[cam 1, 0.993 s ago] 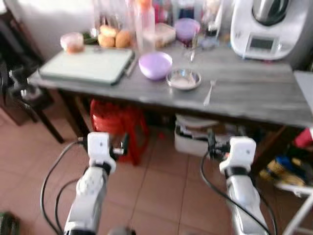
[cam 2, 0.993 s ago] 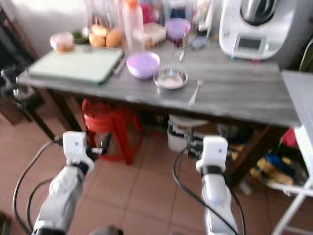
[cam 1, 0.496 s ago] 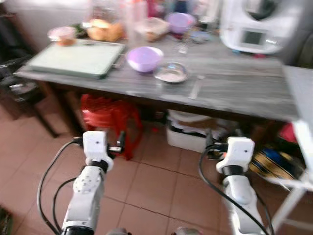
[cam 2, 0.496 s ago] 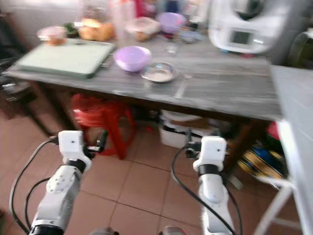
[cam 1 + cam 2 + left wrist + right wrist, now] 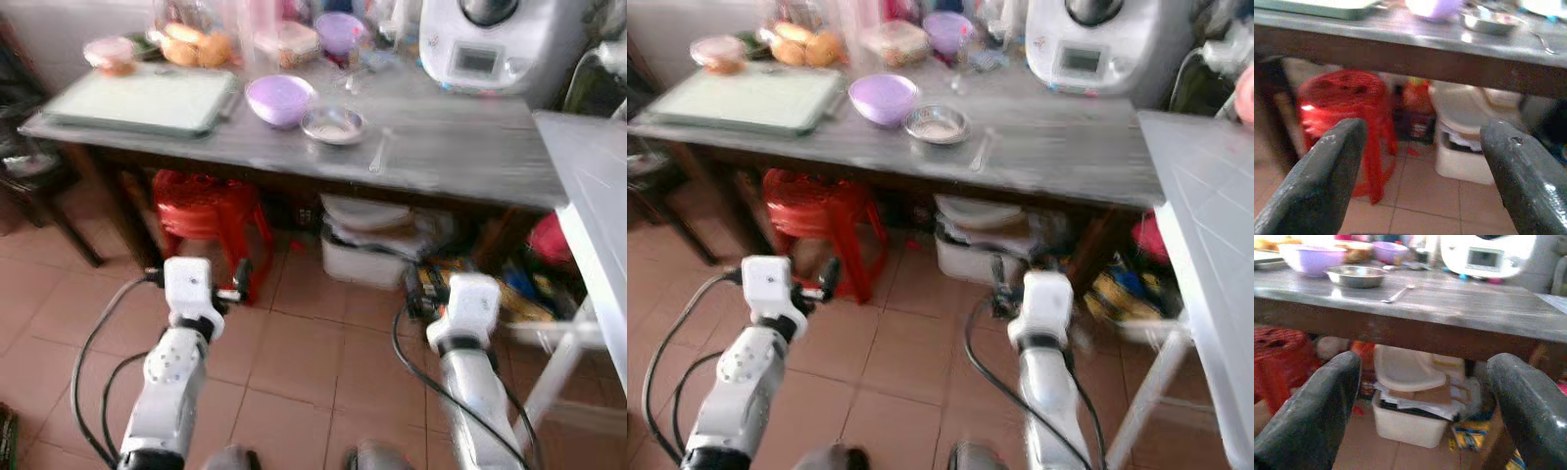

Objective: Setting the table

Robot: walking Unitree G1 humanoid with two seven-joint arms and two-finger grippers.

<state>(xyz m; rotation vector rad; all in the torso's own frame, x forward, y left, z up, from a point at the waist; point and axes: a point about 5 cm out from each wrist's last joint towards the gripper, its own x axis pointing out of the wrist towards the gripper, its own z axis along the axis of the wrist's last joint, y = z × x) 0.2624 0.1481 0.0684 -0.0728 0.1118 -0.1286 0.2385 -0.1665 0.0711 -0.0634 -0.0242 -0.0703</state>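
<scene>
A grey wooden table (image 5: 460, 147) stands ahead of me. On it are a purple bowl (image 5: 280, 98), a metal bowl (image 5: 333, 125) beside it, and a spoon (image 5: 380, 152) lying just right of the metal bowl. My left gripper (image 5: 240, 278) and right gripper (image 5: 411, 292) are held at about table height, short of the table's front edge. In the left wrist view the left gripper (image 5: 1422, 129) is open with nothing between its fingers. The right gripper (image 5: 1422, 361) is likewise open and empty, pointing toward the table.
A green tray (image 5: 137, 98) lies at the table's left end, with food tubs and bottles behind and a white kitchen machine (image 5: 480, 44) at the back right. Under the table are a red stool (image 5: 204, 201) and a white bin (image 5: 367, 245). A white table (image 5: 593, 196) stands at right.
The whole view has shifted: the table sits higher and further left in the picture, and the white table has come in at right. Both arms stay at about table height with grippers open.
</scene>
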